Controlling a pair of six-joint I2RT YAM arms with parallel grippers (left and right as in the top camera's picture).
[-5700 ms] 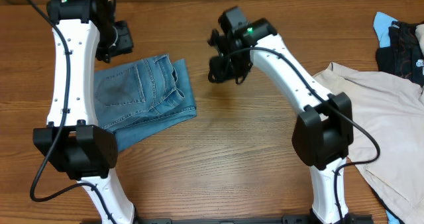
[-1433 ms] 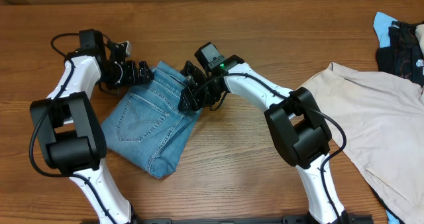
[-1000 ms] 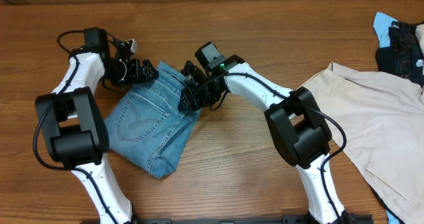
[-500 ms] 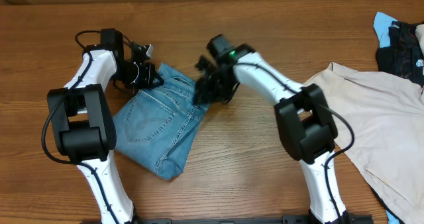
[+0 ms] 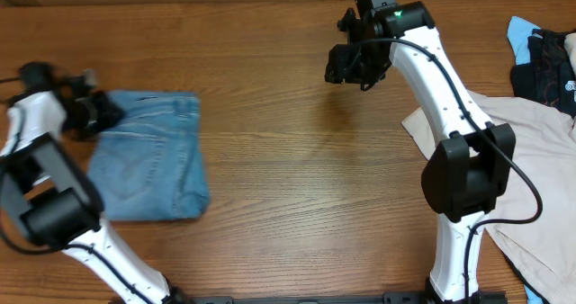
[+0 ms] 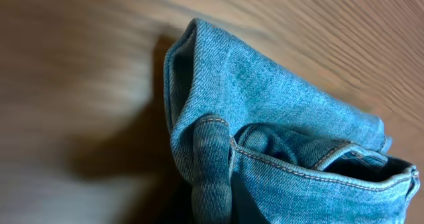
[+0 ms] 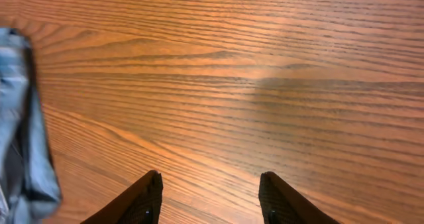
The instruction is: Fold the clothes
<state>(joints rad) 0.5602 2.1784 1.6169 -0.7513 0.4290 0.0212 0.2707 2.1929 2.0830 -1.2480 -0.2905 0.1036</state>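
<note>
Wooden desk (image 5: 288,205) carried the folded jeans (image 5: 148,160) at the left of the overhead frame, shifted there from the centre moments before. The right end effector (image 5: 353,66) had withdrawn to the upper middle, released and empty. The left end effector (image 5: 90,115) met the jeans' upper-left corner, gripping the fabric. Folding appeared finished.

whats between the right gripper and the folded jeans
Only bare wooden tabletop separates the right gripper from the folded light-blue denim jeans; the overhead view shows it.
</note>
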